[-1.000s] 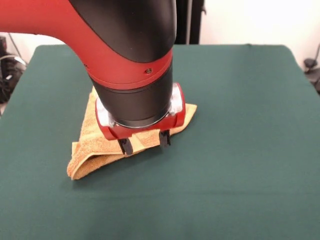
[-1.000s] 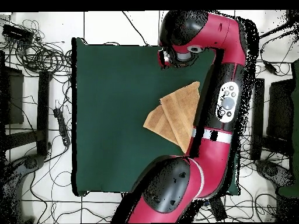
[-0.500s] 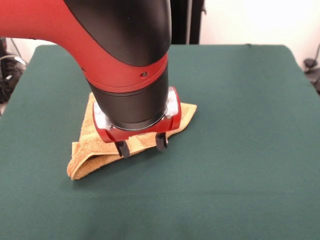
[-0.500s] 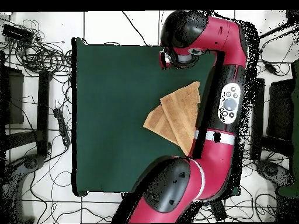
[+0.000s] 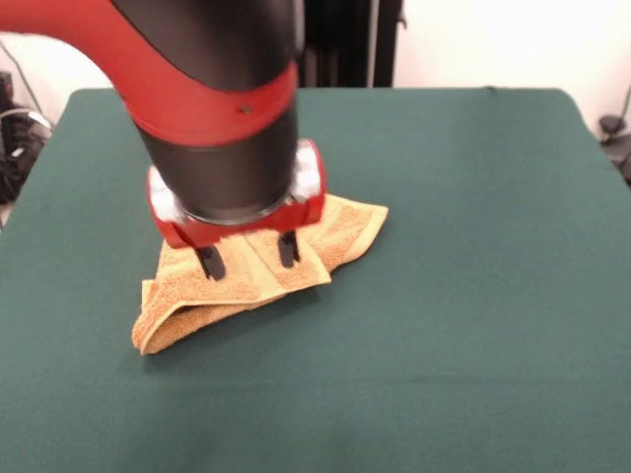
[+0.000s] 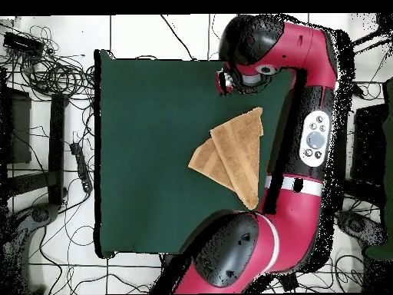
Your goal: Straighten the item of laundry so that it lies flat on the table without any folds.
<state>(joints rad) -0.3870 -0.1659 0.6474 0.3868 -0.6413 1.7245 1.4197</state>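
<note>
Front view: towel [image 5: 251,271] behind end effector [image 5: 248,258].

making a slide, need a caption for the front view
Sawyer's open gripper poised in front of a folded orange-tan towel on the green table.

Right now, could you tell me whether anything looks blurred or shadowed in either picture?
Front view: the arm's wrist and the pincer are slightly smeared by motion, while the orange-tan towel and the green table are sharp; a soft shadow lies beside the towel's near edge. Overhead view: even light, with the folded towel crisp.
</note>
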